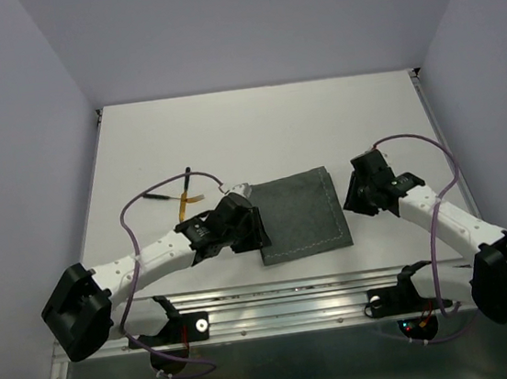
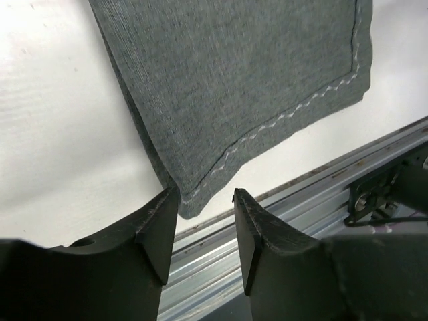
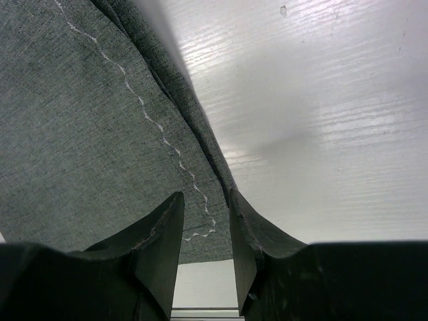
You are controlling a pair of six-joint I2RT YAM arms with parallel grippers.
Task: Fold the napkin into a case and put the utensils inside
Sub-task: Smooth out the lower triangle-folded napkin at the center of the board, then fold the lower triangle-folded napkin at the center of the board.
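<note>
The napkin [image 1: 301, 216] lies flat and folded in the middle of the white table, a dark grey-green cloth with light stitching along its hem. My left gripper [image 1: 250, 225] is at its left edge. In the left wrist view the jaws [image 2: 205, 197] stand open and empty, with the napkin's [image 2: 234, 80] near corner just beyond the left fingertip. My right gripper [image 1: 357, 191] is at the cloth's right edge. Its jaws [image 3: 206, 200] stand apart over the stitched corner of the napkin [image 3: 73, 134], without pinching it. The gold utensils [image 1: 185, 203] lie on the table left of the napkin, behind the left arm.
A metal rail [image 1: 295, 300] runs along the near table edge and also shows in the left wrist view [image 2: 321, 194]. Pale walls enclose the table on the left, right and back. Purple cables [image 1: 127, 225] loop beside both arms.
</note>
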